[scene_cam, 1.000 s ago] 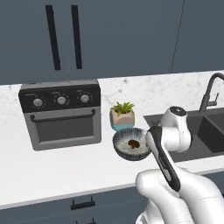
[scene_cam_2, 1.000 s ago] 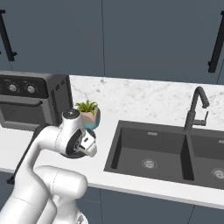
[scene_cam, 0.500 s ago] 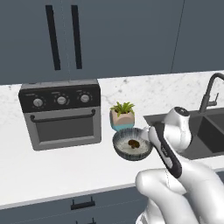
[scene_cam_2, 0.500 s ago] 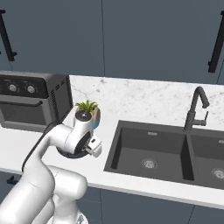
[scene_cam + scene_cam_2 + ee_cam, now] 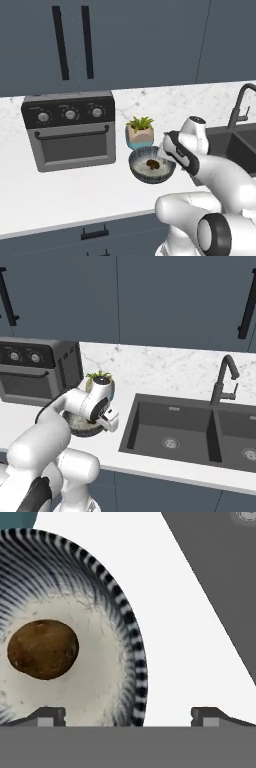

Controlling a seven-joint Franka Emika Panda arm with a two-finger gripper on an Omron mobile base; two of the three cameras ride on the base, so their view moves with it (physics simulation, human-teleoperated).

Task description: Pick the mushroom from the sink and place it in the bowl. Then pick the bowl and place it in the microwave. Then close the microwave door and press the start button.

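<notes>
Two fingertips of the gripper (image 5: 128, 716) stand wide apart, empty, straddling the bowl (image 5: 127, 619) rim.

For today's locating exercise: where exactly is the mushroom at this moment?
The mushroom lies inside the bowl on the white counter, just in front of the small potted plant, between the countertop oven and the sink.

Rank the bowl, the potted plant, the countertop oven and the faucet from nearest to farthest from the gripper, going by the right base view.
1. Bowl: right at the open gripper, on its oven side.
2. Potted plant: just behind the bowl, toward the wall.
3. Countertop oven: off to the left.
4. Faucet: across the sink to the right.
</notes>
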